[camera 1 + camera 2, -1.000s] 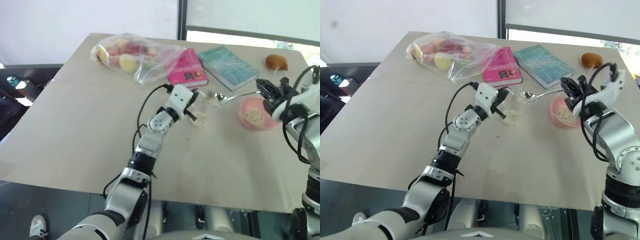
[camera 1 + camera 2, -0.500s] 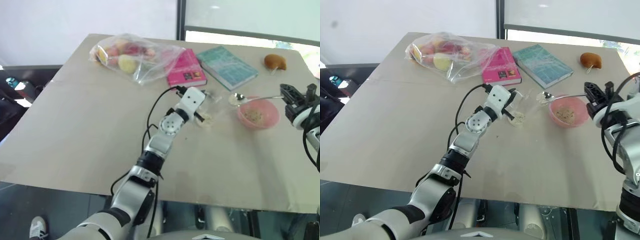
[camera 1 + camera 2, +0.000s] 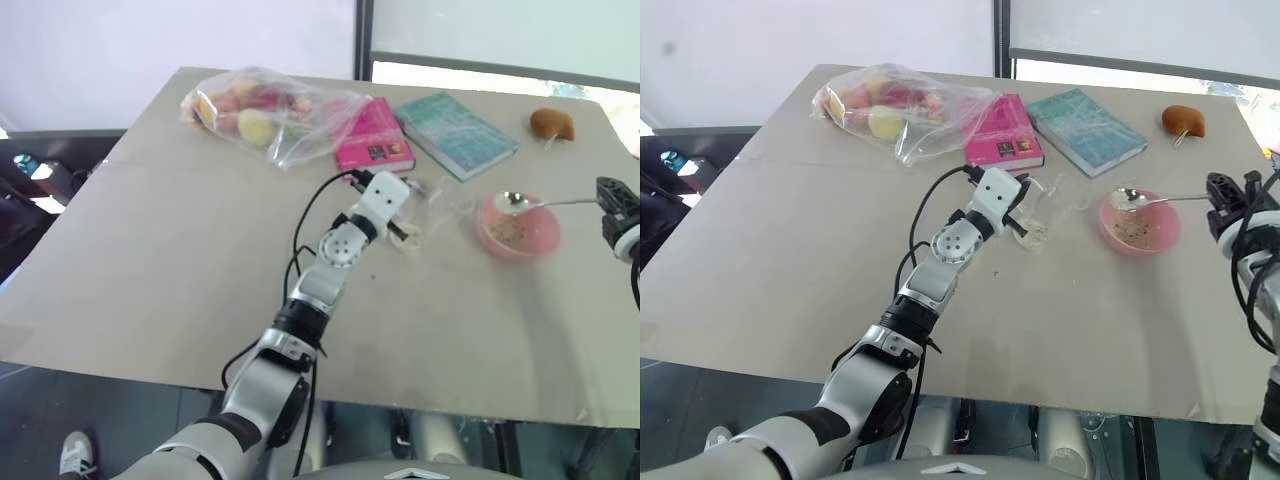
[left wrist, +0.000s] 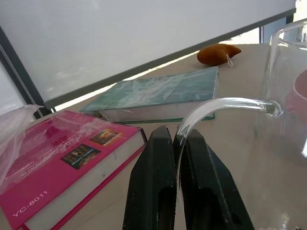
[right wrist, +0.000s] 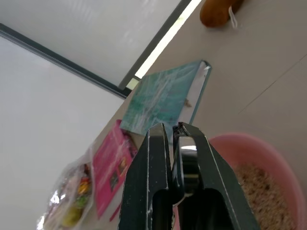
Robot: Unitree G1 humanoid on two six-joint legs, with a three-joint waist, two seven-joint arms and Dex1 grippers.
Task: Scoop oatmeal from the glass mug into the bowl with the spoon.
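Note:
The glass mug stands mid-table with a little oatmeal at its bottom. My left gripper is shut on the mug's curved handle. To the right of the mug sits the pink bowl, which holds oatmeal too. The spoon hangs level over the bowl's far rim, its head carrying a few flakes. My right gripper is shut on the end of the spoon's handle, off the bowl's right side.
Behind the mug lie a pink book and a teal book. A clear bag of fruit sits at the back left, a brown lump at the back right. The table's right edge is close to my right gripper.
My right gripper has carried the spoon to the right, from beside the mug to above the bowl. The left gripper keeps its hold on the mug handle.

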